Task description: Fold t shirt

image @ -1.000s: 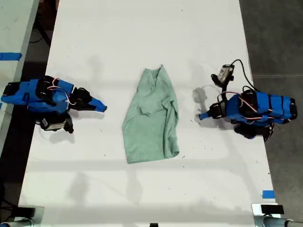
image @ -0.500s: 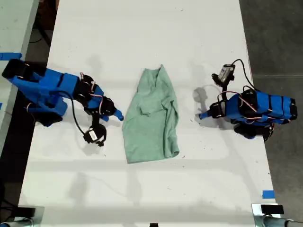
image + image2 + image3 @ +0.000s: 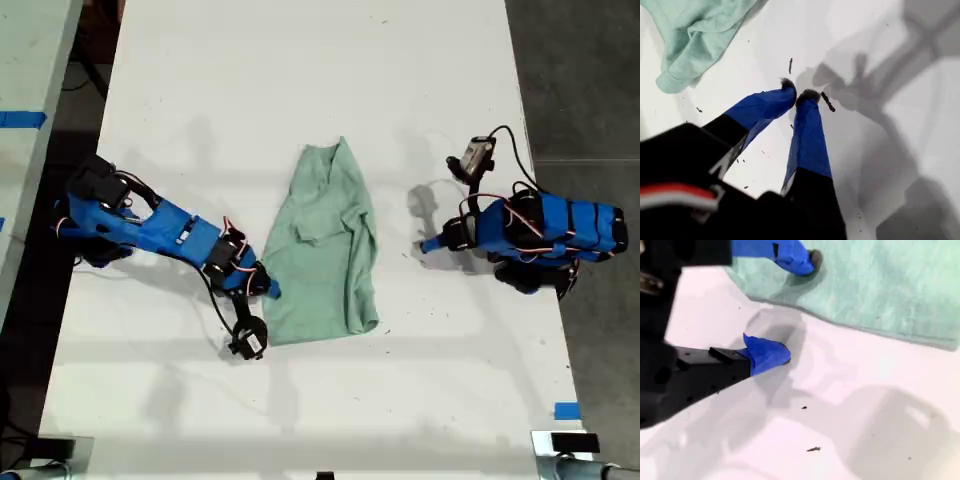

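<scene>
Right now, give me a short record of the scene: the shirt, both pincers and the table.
t shirt: pale mint green, wrinkled, long and narrow, lying mid-table
my first pincer: shut, empty, over bare table, apart from the shirt, on the exterior view's right
my second pincer: open, one fingertip over the shirt's edge, the other over the table, on the exterior view's left
table: white
grasp: not yet made

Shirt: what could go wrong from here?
1. My second gripper is open across the shirt's edge, one side over cloth, one over bare table; closing might push the edge rather than pinch it.
2. My first gripper is shut, apart from the shirt; a one-sided lift could bunch the wrinkled cloth.
</scene>
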